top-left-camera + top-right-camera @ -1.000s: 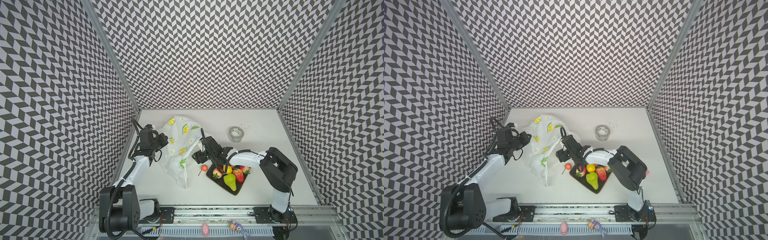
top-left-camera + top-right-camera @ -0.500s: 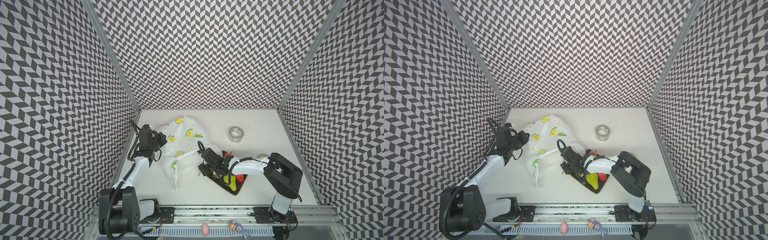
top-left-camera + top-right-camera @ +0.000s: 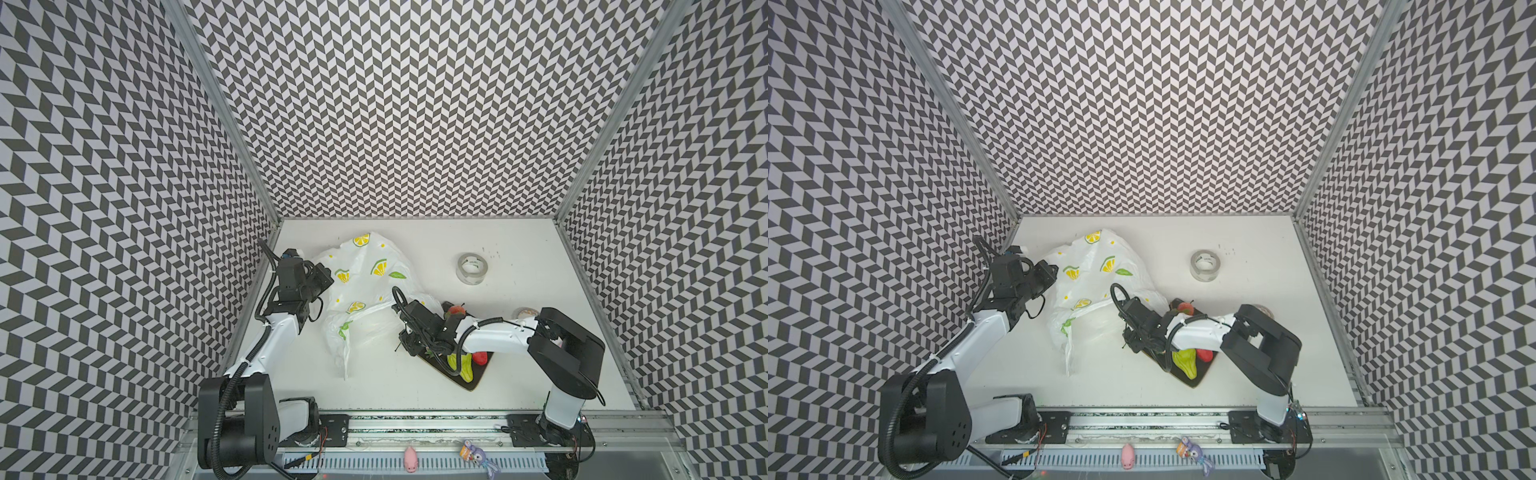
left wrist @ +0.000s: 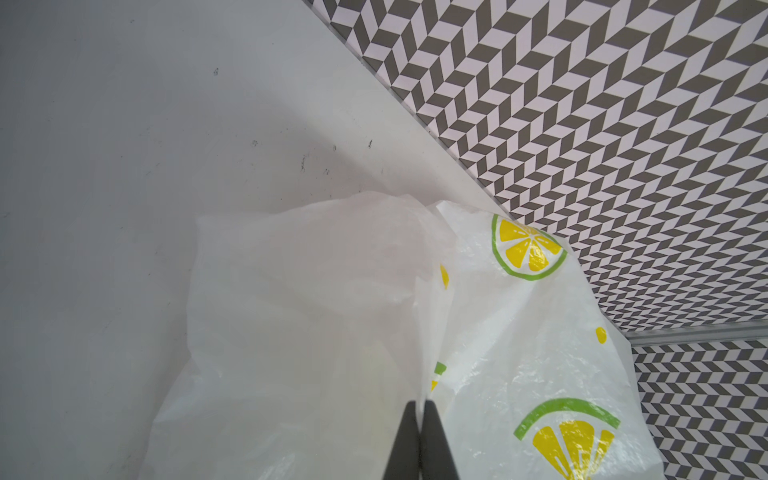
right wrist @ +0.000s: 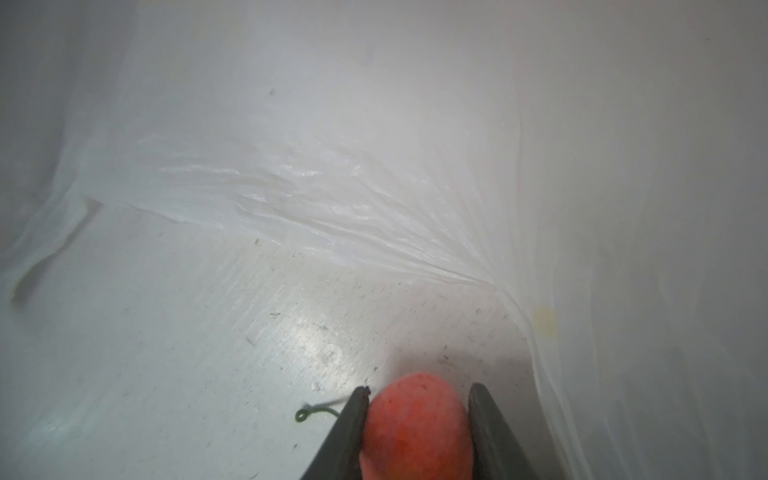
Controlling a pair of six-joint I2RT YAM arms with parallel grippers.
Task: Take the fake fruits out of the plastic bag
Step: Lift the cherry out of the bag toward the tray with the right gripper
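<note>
**Pinching noted at both grippers**

In the left wrist view, the left gripper [image 4: 419,406] was seen pressed together on a fold of the bag [image 4: 316,316] at the lower middle of the frame. In the right wrist view, the right gripper [image 5: 419,399] was closed on a red fruit [image 5: 415,424] at the bottom edge. The scratched table [image 5: 291,353] was seen beneath it, and bag film was draped across the upper and right parts. In both top views the bag was spread left of centre. A green pear [image 3: 466,369] was laid on a dark tray [image 3: 476,383] just right of it. A tape roll [image 3: 471,269] was set apart, further up.
</note>
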